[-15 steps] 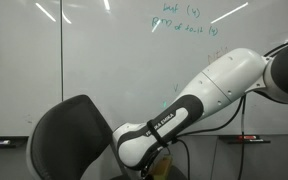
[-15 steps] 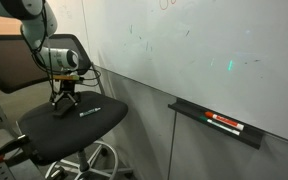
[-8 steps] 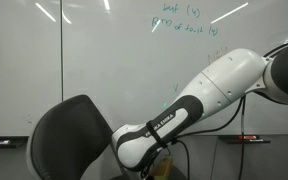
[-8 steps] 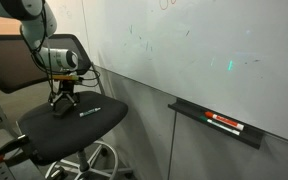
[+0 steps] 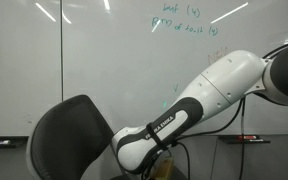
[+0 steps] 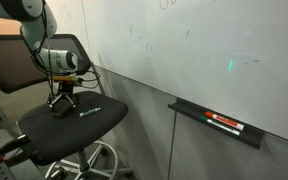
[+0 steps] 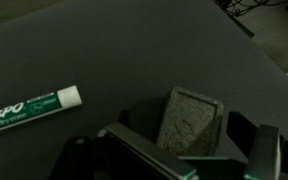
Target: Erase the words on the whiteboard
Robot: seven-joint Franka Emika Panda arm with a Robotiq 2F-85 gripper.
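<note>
Whiteboard (image 6: 224, 45) wall, chair seat for tabletop

Faint green words (image 6: 136, 44) lie on the glossy board; a dark tray (image 6: 186, 108) hangs at its lower edge. Gripper (image 6: 64, 104) is low over the black chair (image 6: 79, 125), jaws wide, straddling a grey felt eraser (image 7: 189, 118) beside a marker (image 7: 29, 105).

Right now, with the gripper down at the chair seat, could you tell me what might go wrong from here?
1. The gripper stands open around the eraser, which looks skewed between the fingers; closing could pinch a corner and drop it.
2. The green marker lies loose on the seat nearby; a nudge might roll it off.
3. The words are very faint, so a wipe could miss them.
</note>
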